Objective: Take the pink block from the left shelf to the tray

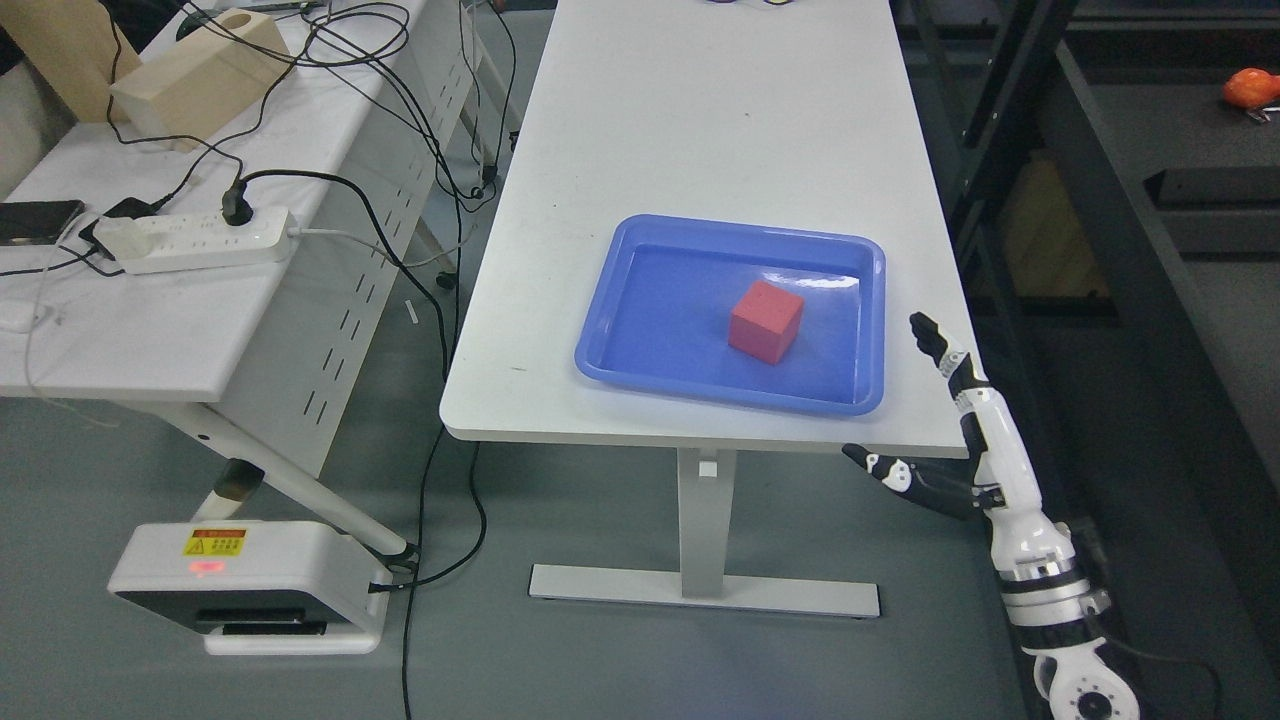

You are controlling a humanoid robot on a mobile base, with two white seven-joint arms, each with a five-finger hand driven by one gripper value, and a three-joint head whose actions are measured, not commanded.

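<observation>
Right hand (pixel 975 440) sits nearest the camera, arm coming up from the lower right corner. Fingers (pixel 935 340) are stretched out straight and released, thumb splayed toward the left, nothing in the grip. Hand hovers off the table's near right corner, just beside the tray's right rim, not touching it. Left arm doesn't show.

Pink block (pixel 765 321) reads more red-pink on camera. It sits flat inside the blue tray (pixel 610 350), a bit right of the tray's middle, one corner turned toward the viewer. Clear of every rim, apart from the hand.

Tray lies on the white table (pixel 700 130), near its front edge and toward the right side. Rest of the tabletop is bare apart from a couple of small items clipped by the top edge, too cut off to tell.

Left side: a second white table (pixel 150 330) carrying a power strip (pixel 200 240) with one black plug in it, black cables (pixel 330 60) trailing across and down to the floor, a wooden box (pixel 195 75) at the back, and a dark phone-like slab (pixel 35 220) at the far left edge. On the floor beneath, a white unit (pixel 245 585) with a yellow warning label and a red light.

Right side: dark shelving (pixel 1130 230), with an orange object (pixel 1250 90) on its upper right surface.
</observation>
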